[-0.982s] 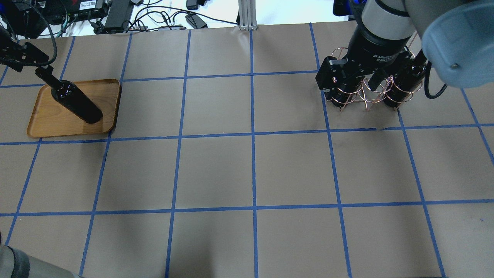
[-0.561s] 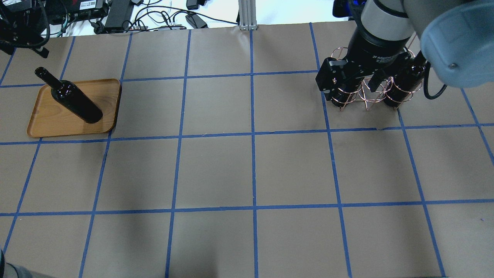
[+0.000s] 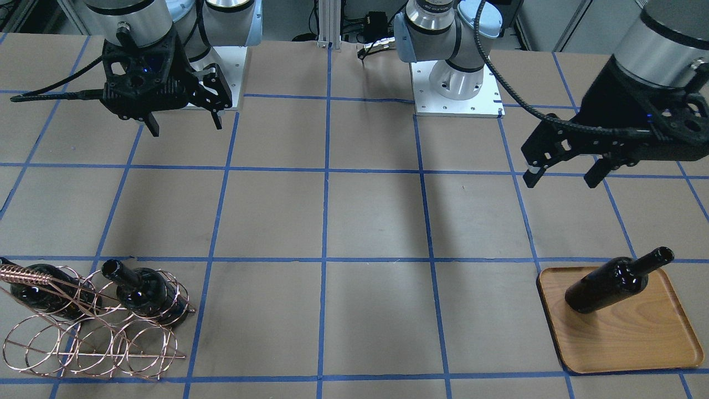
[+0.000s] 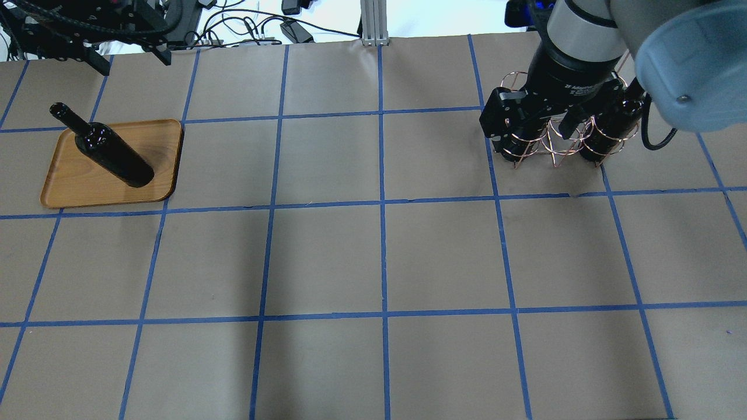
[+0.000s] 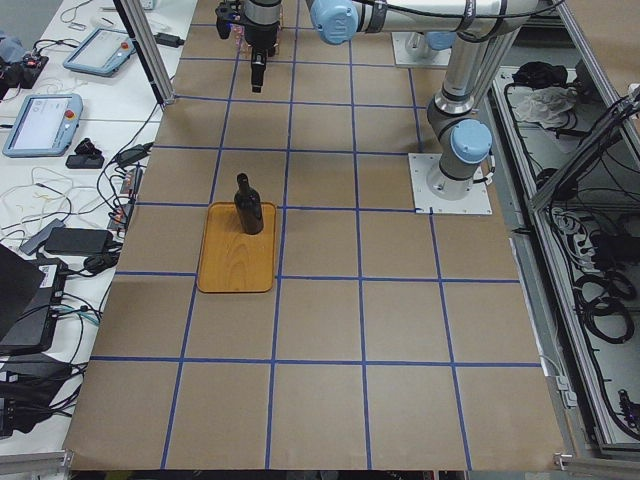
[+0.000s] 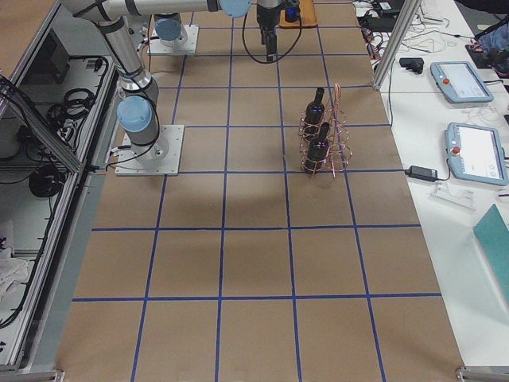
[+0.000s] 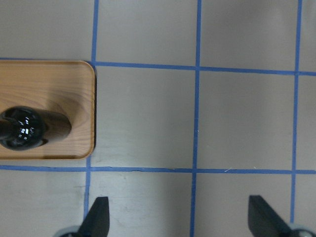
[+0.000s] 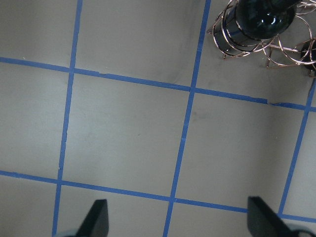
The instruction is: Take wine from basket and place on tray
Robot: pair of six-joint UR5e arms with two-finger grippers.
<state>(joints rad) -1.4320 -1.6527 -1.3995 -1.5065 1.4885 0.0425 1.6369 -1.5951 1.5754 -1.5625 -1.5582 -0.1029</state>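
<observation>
Dark glass bottle [image 3: 615, 282] stands free and upright on the tray [image 3: 626, 346], so the left pincer [image 3: 562, 178] at its eleven o'clock hangs spread and empty, the right pincer [image 3: 185, 126] likewise

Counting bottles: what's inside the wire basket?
A bottle and a second bottle stand in the basket; its other loops look empty. Overhead, the right arm covers part of it.

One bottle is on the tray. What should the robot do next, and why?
Probably the right hand should move over a bottle in the basket and lower toward its neck. That hand is open and empty, two bottles sit in the basket, and another bottle already stands on the tray.
</observation>
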